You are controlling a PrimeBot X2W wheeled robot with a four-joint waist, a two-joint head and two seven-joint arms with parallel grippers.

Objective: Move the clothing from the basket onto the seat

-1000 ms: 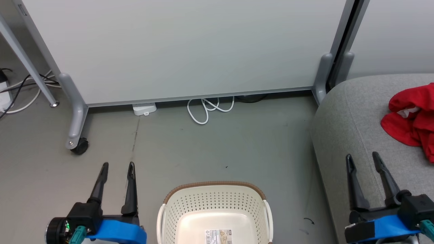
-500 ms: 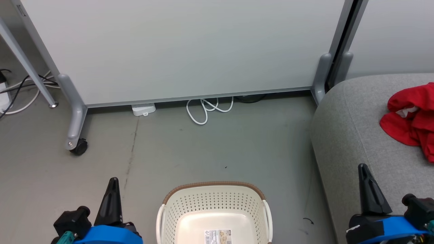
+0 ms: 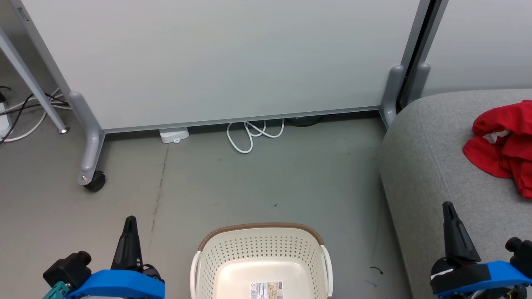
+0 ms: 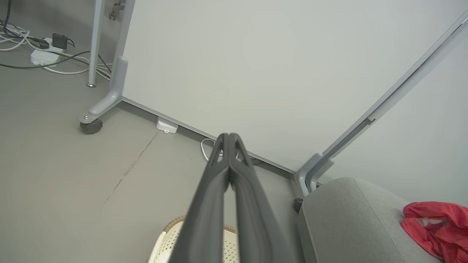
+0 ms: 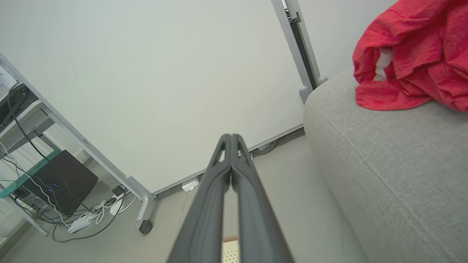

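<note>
Our left hand (image 3: pixel 130 221) sits low at the left, over the grey floor (image 3: pixel 266 182) just beside the basket (image 3: pixel 261 226). Its two dark fingers are pressed together tip to tip, closed on themselves, as the left wrist view shows plainly. Our right hand (image 3: pixel 448 206) sits low at the right, above the front part of the seat (image 3: pixel 428 166), and it is likewise closed, its fingertips meeting.

The clothing (image 3: pixel 501 145) lies on the seat as a crumpled red heap with a patch of white showing, towards the right edge of the head view and well apart from both hands. We cannot tell from the heap how many garments it holds. The basket stands on the floor between our hands, left of the seat; we see its perforated far wall, its brown rim, and the paper label (image 3: pixel 268 288) on its pale inner bottom.

Beyond the basket stands a pale partition panel (image 3: pixel 224 62) on grey feet, one with a caster (image 3: pixel 94 182), and a looped white cable (image 3: pixel 254 133) lies at its base.
</note>
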